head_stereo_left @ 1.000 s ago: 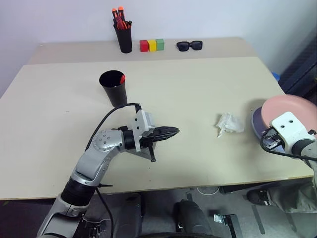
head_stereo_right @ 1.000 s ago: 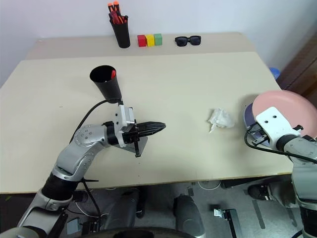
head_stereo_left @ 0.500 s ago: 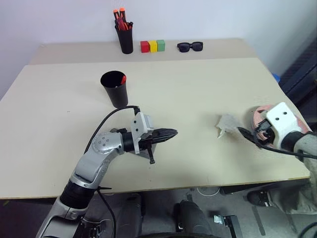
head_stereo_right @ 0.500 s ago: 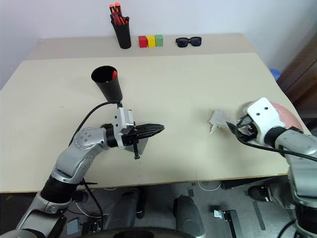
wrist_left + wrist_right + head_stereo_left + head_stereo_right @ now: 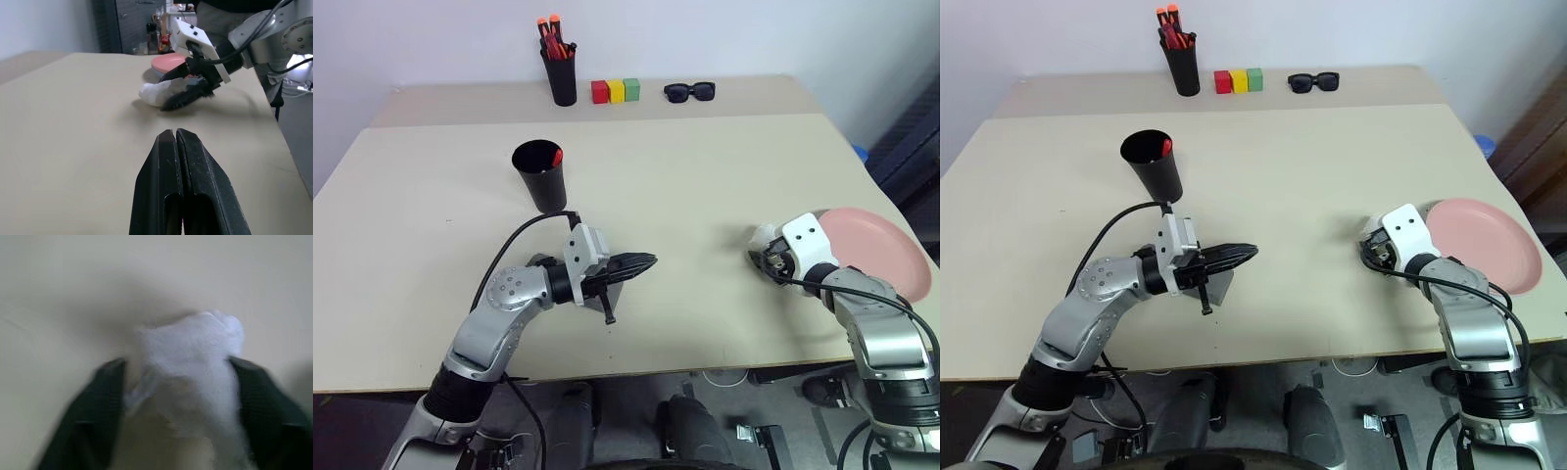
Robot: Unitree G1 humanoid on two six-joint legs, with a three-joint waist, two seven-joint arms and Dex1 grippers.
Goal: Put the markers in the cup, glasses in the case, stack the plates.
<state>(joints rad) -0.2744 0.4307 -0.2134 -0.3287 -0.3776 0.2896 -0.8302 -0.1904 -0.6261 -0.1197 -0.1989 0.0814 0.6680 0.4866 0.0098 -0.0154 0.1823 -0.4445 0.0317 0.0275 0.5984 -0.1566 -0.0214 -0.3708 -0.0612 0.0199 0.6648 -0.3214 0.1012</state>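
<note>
The black cup (image 5: 540,176) stands left of the table's middle, and the red cap of a marker (image 5: 555,157) shows inside it. My left gripper (image 5: 646,262) is shut and empty, hovering level and pointing right. A grey shape (image 5: 1221,287) lies under it; I cannot tell whether it is the case. The glasses are at the back of the table. The salmon pink plate (image 5: 873,247) lies flat at the right edge of the table. My right gripper (image 5: 762,257) is just left of the plate, its fingers (image 5: 93,421) closing on either side of a crumpled white tissue (image 5: 195,362).
At the back of the table stand a narrow black cup with orange-capped pens (image 5: 558,73), three small coloured blocks (image 5: 614,90) and black sunglasses (image 5: 689,91). Bare tabletop (image 5: 705,176) stretches between the two arms.
My right gripper left the pink plate, swung left over the table, opened wide and is closing around the tissue. The left arm stayed where it was.
</note>
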